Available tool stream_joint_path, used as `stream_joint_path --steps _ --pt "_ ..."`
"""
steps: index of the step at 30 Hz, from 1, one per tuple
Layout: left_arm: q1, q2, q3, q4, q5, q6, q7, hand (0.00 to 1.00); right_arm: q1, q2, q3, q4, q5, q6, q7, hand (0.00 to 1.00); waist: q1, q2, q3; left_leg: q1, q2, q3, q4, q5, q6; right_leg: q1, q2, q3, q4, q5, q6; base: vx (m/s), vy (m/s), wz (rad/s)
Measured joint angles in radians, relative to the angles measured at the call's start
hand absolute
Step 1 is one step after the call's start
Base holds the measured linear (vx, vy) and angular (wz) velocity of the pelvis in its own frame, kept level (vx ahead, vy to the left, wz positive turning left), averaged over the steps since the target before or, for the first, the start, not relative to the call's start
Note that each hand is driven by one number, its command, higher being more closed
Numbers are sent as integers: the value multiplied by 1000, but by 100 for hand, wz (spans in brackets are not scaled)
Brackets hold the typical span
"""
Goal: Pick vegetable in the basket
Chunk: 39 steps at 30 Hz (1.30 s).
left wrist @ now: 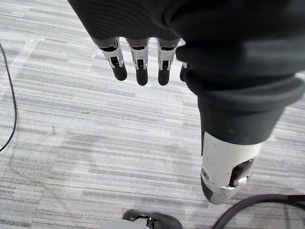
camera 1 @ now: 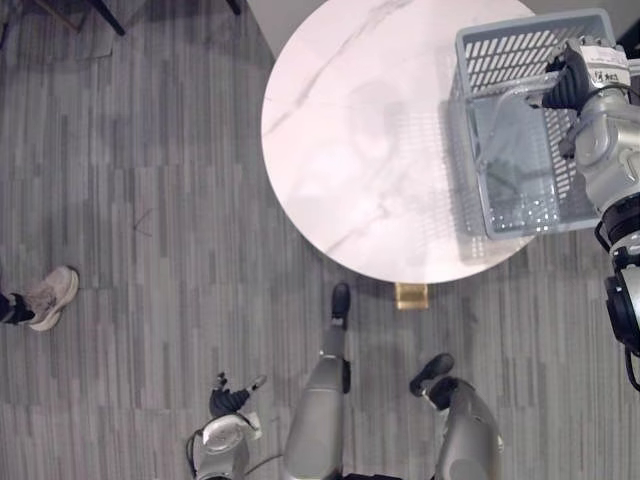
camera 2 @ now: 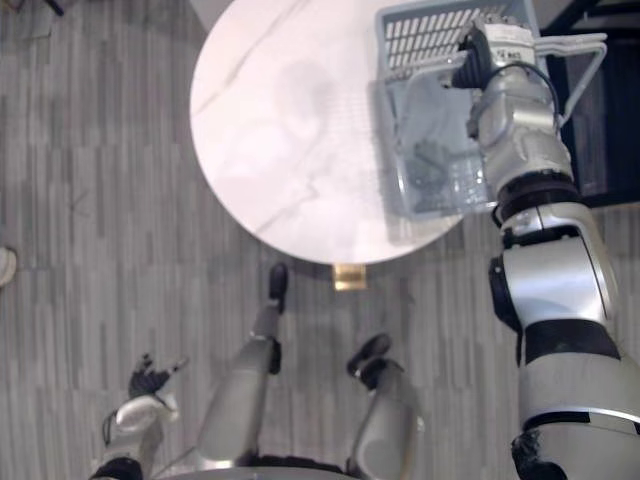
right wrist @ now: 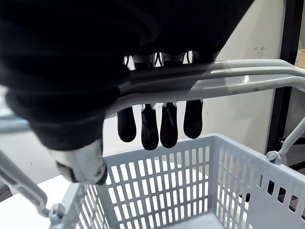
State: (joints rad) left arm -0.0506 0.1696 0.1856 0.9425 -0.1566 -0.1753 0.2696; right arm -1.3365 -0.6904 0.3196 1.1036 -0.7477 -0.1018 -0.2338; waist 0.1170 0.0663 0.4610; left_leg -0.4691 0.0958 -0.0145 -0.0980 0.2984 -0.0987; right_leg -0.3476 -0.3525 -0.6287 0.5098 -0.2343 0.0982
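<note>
My right robot hand is closing around the handles of the grey basket at the right edge of the tabletop, likely to steady it. The left robot hand hangs released.

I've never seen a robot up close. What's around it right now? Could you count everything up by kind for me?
Table: 1, round and white
Basket: 1, grey, standing on the table
Robot hands: 2, the left hand and the right hand, which is at the basket's handle
Shoe: 1, a person's
Total: 5
</note>
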Motion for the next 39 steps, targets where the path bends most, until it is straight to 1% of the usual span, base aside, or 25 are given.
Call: stream_joint_path --steps 7,9,12,16,18,21,22,23,24,25,26,27,29,31,32,33,34,36,37,39 --pt "0 0 -3 -1 0 0 -2 0 37 0 8 -9 -13 -12 8 100 4 1 0 13 -3 5 0 -1 -1 8 -2 11 1 0 0 2 -48 -1" --pt "0 0 -3 -1 1 2 -3 0 51 0 30 -20 -23 -13 27 100 3 1 0 28 -4 9 0 -2 -2 19 -3 15 0 0 0 -1 -62 -6" --pt "0 0 -4 1 1 4 -10 0 82 -1 82 -47 -30 -19 49 100 3 0 0 55 -2 19 -2 -11 -12 39 -2 26 -3 -2 4 -19 -55 -6" --pt "0 0 -2 11 3 14 -15 0 131 -1 145 -126 -36 -32 95 100 -2 -3 -2 88 6 41 -3 -16 -12 62 5 43 -16 -2 6 -17 -60 -14" --pt "0 0 1 15 5 26 -21 0 178 -2 199 -186 -33 -46 137 100 0 -13 -8 132 14 70 -3 -21 -9 91 13 67 -28 0 10 20 -69 -25" --pt "1 1 24 18 6 33 -35 0 231 0 234 -276 1 -66 173 100 -3 -25 -16 169 23 99 -4 -28 -8 112 24 94 -41 5 17 23 -68 -31" --pt "1 1 37 27 11 33 -39 0 258 1 245 -329 23 -82 195 100 -7 -36 -24 182 28 117 -5 -30 -8 115 28 107 -44 5 17 5 -62 -32" --pt "0 1 50 37 17 34 -43 0 286 0 260 -381 53 -94 209 100 -20 -50 -35 191 36 126 -5 -34 -11 120 39 117 -57 7 20 10 -64 -29" --pt "0 1 59 45 21 34 -44 0 300 1 271 -410 54 -99 216 100 -28 -57 -39 199 40 133 -5 -35 -12 129 44 119 -60 9 22 24 -66 -27" --pt "2 3 68 59 23 38 -48 0 331 0 284 -458 79 -113 236 100 -35 -74 -53 214 46 148 -5 -37 -15 138 52 130 -73 10 22 31 -67 -27" --pt "6 3 68 69 24 49 -55 0 375 -1 284 -508 100 -125 250 100 -39 -88 -81 220 57 164 -5 -39 -17 144 62 138 -91 16 19 31 -60 -33" --pt "8 3 68 76 24 51 -58 0 396 -1 284 -530 107 -129 257 100 -40 -95 -97 224 62 173 -5 -39 -17 145 71 145 -99 21 18 42 -62 -35" --pt "22 3 69 84 35 55 -73 0 472 -15 283 -608 163 -147 279 100 -51 -115 -140 251 77 197 -5 -51 -21 167 88 161 -126 27 17 53 -65 -29" --pt "38 2 70 85 52 55 -82 0 532 -38 277 -668 183 -153 287 100 -60 -121 -167 269 81 205 -6 -64 -21 177 93 171 -132 27 17 31 -36 -23" --pt "58 3 75 87 55 56 -82 0 601 -57 262 -720 208 -155 290 100 -66 -127 -195 282 85 223 -6 -71 -22 182 99 188 -143 31 20 30 -23 -29" --pt "64 3 78 92 56 56 -83 0 630 -62 248 -737 209 -157 296 100 -70 -127 -209 285 87 227 -6 -75 -23 182 103 194 -149 34 20 38 -23 -30" --pt "78 4 82 94 65 59 -84 0 685 -70 219 -759 218 -162 309 100 -84 -126 -229 289 91 232 -6 -76 -23 187 109 198 -162 41 20 36 -14 -22" --pt "87 4 84 95 87 68 -91 0 774 -78 161 -784 239 -164 311 100 -90 -127 -238 311 95 252 -6 -82 -22 201 116 214 -177 48 20 20 -5 -26" --pt "95 3 84 100 98 70 -98 0 824 -78 129 -788 248 -163 311 100 -91 -126 -249 321 95 263 -6 -85 -21 205 118 226 -184 53 22 5 3 -25" --pt "105 0 83 123 118 72 -103 0 957 -79 64 -808 248 -159 311 100 -103 -124 -280 337 95 285 -5 -92 -23 215 123 244 -207 65 26 30 8 -27"
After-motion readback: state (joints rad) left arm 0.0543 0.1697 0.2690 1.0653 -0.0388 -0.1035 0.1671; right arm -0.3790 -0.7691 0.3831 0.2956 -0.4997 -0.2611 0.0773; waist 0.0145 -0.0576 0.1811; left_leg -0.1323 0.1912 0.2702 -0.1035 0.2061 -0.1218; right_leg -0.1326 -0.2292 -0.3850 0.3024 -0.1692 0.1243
